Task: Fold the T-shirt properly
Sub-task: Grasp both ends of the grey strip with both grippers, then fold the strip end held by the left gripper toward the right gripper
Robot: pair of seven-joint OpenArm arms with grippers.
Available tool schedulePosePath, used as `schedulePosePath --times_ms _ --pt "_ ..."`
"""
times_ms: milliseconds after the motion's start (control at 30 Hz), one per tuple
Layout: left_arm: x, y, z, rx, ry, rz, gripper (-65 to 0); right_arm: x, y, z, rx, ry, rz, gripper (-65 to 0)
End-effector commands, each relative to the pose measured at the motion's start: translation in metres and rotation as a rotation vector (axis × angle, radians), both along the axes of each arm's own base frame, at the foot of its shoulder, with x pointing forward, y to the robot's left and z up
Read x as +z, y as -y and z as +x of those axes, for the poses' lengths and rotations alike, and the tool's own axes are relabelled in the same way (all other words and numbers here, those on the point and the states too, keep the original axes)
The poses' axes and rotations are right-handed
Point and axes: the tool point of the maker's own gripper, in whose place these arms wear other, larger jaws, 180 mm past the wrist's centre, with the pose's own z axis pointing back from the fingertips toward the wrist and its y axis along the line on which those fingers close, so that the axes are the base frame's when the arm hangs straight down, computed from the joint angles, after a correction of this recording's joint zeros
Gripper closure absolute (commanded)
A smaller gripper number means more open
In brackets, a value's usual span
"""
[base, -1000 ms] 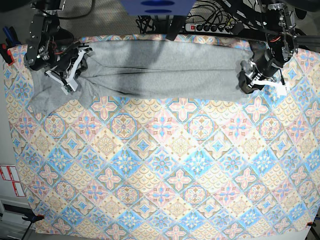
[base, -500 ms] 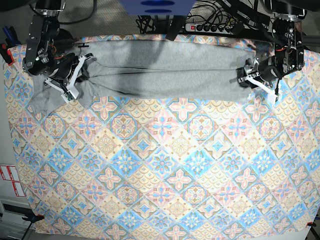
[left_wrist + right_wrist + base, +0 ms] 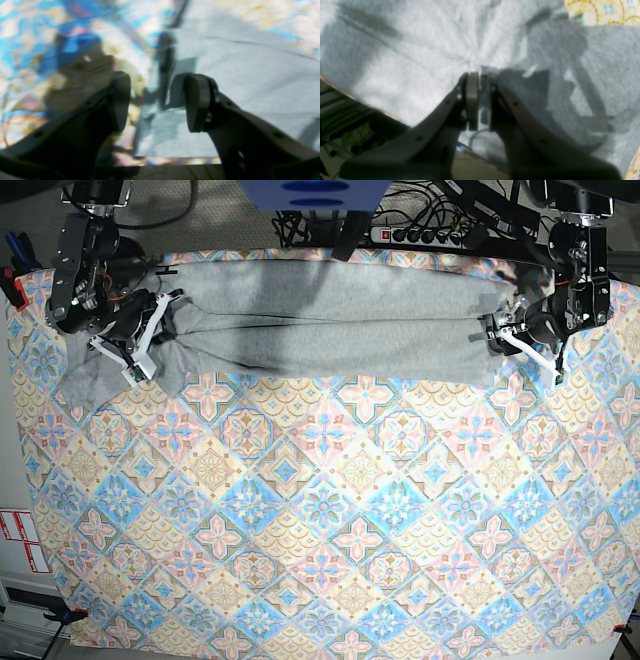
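Surface: covered by a tablecloth (image 3: 330, 510) of patchwork tiles in blue, orange, cream and pink, stars, flowers and scrolls set in diamonds; its near part spreads out in full view of the base camera.

T-shirt: the grey T-shirt (image 3: 330, 345) lies in a long band along the far edge of the surface, reaching from the far left corner towards the far right one; a crease runs along its length, and its left end spreads wider, rumpled, and hangs nearer the left edge.

Right end of the band: layered fabric with a dark gap at the fold, patterned cloth showing beside it in the left wrist view.

Left claw (image 3: 155, 102): fingers wide apart, one over the tablecloth, the other over the shirt's end; whether they touch cloth, I cannot tell.

Right claw (image 3: 481, 100): fingers close together with a narrow gap, at the rumpled left part of the shirt; creases run out from near the tips, but whether fabric is pinched I cannot tell.

Room, far side: dark robot parts and a blue shape (image 3: 315, 194) stand beyond the far edge.

Room, left side: pale grey floor (image 3: 14, 440) with a red-and-white marking (image 3: 22, 540) beside the surface; dark stuff shows at the near left corner.
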Motion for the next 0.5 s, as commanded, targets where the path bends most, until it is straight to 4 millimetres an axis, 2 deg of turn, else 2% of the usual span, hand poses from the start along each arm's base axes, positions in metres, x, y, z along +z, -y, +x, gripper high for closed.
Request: schedulePosePath --times_ms 0,167,267,467 --pt "0.004 -0.004 0.006 0.003 0.02 0.008 -34.5 0.008 0.003 0.007 0.003 0.033 -0.001 -5.7" --pt "-0.017 0.003 0.0 0.01 -0.033 0.002 -34.5 0.008 0.002 0.007 0.005 0.033 -0.001 -5.7" --pt "-0.03 0.019 -0.006 -0.032 -0.07 -0.015 -34.5 0.008 0.003 0.007 0.003 0.034 0.0 -5.7" --pt "-0.039 0.049 -0.011 -0.107 -0.084 -0.048 -34.5 0.008 0.003 0.007 0.003 0.034 0.0 -5.6"
